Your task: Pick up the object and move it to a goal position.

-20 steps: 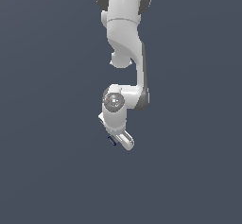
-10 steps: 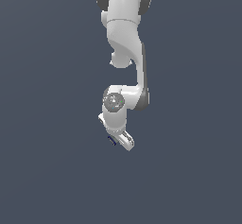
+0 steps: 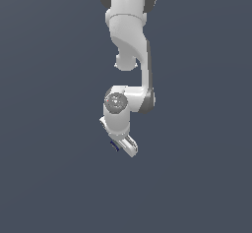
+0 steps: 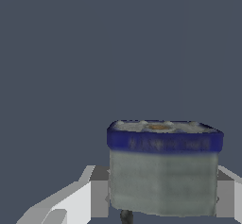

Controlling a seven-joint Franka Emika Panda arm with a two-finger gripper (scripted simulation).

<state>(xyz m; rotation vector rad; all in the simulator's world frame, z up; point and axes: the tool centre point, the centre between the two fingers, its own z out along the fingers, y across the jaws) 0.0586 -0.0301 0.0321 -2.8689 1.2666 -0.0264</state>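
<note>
Little change is seen over the last second: the arm (image 3: 129, 55) is held almost where it was, the wrist turned slightly, so the carry is judged under way but slow; the arm is hung from above, elbow bent, the gripper (image 3: 123, 146) tilted downward against plain grey; the object (image 4: 163, 166), grey with a navy band, is held between the widely spread fingers (image 4: 71, 202), clear of any surface; no goal marker is shown.

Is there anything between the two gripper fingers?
Yes: in the wrist view, the grey object with its navy-blue edge sits between the gripper fingers.
</note>
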